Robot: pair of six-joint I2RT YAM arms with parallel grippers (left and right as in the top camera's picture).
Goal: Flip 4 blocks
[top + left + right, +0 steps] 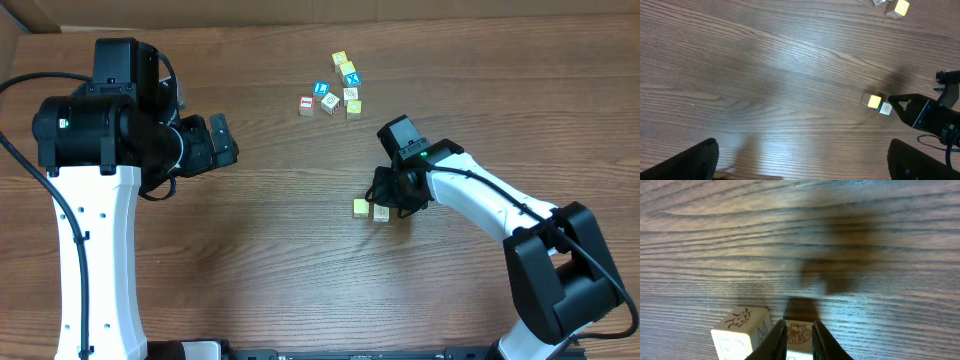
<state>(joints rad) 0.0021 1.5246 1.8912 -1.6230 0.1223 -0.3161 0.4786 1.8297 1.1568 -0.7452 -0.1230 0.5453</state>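
My right gripper is right by a pale cream block with a shell drawing, down at the table surface. Its dark fingers are not around the block's two sides. Just to its left stands a second pale block with a ladybug drawing, yellow-faced from above. Both also show in the left wrist view, the yellow-faced block and the cream block. A blue-faced block and a reddish-faced block sit in the far cluster. My left gripper hangs open over bare wood, holding nothing.
The far cluster holds several other small cubes, among them a blue cube marked X and yellow cubes. The wooden table is bare between the two arms. The white right arm reaches in from the lower right.
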